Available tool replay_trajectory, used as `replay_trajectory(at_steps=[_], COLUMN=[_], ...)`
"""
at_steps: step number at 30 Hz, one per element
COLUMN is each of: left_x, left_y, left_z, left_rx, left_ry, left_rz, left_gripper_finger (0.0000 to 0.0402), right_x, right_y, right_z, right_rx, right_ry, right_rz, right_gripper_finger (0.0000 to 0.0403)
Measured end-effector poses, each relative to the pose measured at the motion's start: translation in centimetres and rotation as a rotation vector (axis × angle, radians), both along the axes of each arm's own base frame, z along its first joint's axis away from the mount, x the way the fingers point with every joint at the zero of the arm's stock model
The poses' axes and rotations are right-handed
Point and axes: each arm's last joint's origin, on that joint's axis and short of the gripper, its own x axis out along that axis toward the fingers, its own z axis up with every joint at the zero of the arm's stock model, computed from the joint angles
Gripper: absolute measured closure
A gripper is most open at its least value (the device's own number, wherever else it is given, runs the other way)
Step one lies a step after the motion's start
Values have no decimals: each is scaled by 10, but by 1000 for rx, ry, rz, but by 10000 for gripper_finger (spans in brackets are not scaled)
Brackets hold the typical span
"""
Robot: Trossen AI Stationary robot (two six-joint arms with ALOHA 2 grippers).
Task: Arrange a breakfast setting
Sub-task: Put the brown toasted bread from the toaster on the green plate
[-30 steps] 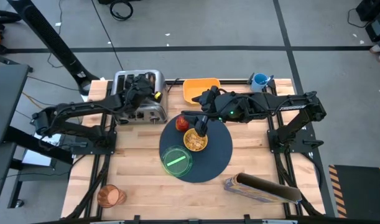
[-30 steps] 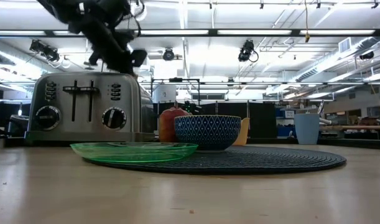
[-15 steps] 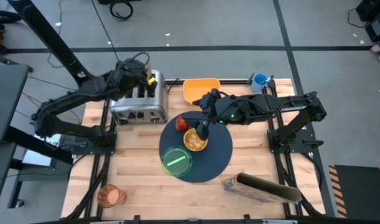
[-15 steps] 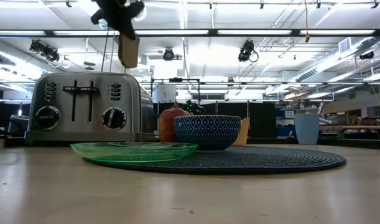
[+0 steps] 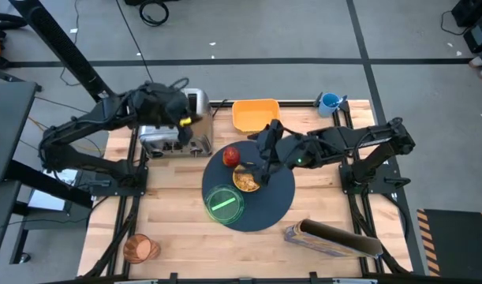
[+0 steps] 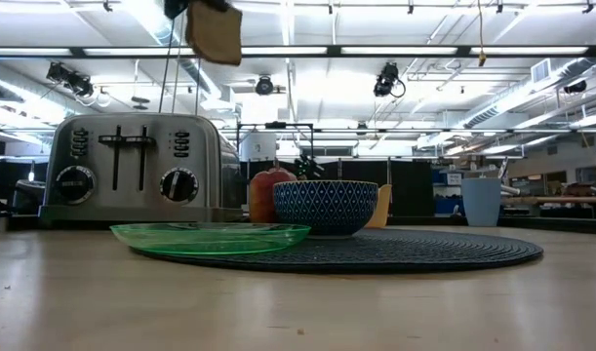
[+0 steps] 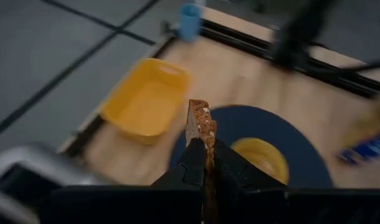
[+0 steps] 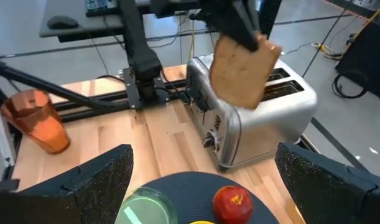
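My left gripper [image 5: 181, 118] is shut on the toast slice [image 8: 242, 71], high above the silver toaster [image 5: 171, 136]; the slice also shows at the top of the low view [image 6: 214, 34]. My right gripper [image 5: 264, 162] hangs open and empty over the far side of the dark round mat [image 5: 280, 189], just beside the cereal bowl [image 5: 247, 180]. On the mat rest the bowl, the red apple [image 5: 231, 155] and the green plate [image 5: 223, 203]. The amber cup [image 5: 140, 248] stands at the near left corner. No spoon shows. My left gripper pinches the toast slice by its upper edge [image 8: 234, 38] between its two fingers, one on each flat face [image 7: 202, 134]. The fingers come from above. The slice hangs below them, a little tilted, lifted clear of the toaster.
A yellow tub [image 5: 255, 113] and a blue cup [image 5: 330, 101] stand at the far edge. A long box [image 5: 331, 239] lies at the near right. Bare wood shows left of the mat, between the toaster and the amber cup.
My left gripper has risen from the toaster's slots with the toast slice, which has come out of the toaster and now hangs clear above it. My right gripper has shifted a little toward the near edge, still open over the mat.
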Motion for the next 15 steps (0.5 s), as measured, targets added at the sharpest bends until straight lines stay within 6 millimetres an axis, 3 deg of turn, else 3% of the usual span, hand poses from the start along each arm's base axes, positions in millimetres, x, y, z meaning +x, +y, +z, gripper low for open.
replay_trajectory(at_steps=[8,15], left_x=[11,18], left_y=[-62,-127], left_z=[-5,-35], left_rx=[-28,-51], left_ry=[-3,-54], left_rz=[-256,-354], left_gripper_finger=[384,385], right_x=[-7,-13], right_y=[31,57], right_z=[5,16], right_rx=[33,72], right_ry=[-70,-201], right_rz=[27,64], right_gripper_finger=[8,8])
